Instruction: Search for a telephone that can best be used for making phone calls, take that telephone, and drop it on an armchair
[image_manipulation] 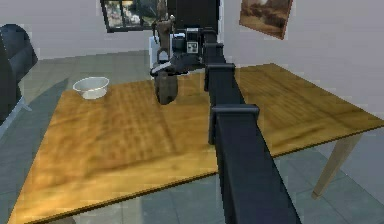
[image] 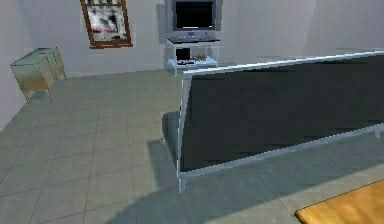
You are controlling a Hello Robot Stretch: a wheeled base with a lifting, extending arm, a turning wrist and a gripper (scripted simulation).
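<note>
Forward view: a wide dark seat (image: 285,110) with a grey frame stands with its back to me. Beyond it a TV (image: 195,14) sits against the far wall, with a picture (image: 105,22) hanging to its left. A corner of the wooden counter (image: 345,212) shows at the bottom right.

Arm side view: my arm (image_manipulation: 235,130) reaches out over the counter, and my end effector (image_manipulation: 163,78) is at its far end. A dark lump (image_manipulation: 167,90) sits right at my fingers with the counter top behind it. By its shape and place I take it for the telephone, though I cannot be sure. I cannot tell how my fingers stand, nor whether I hold anything. A white bowl (image_manipulation: 91,87) stands on the counter to the left, apart from the lump. A dark rounded chair (image_manipulation: 14,55) shows at the left edge, perhaps the armchair.

I judge the step to be the take. To do it well I should lift straight up until the lump hangs clear of the wood. Then I should draw the arm in before turning the base, keeping wide of the bowl.
</note>
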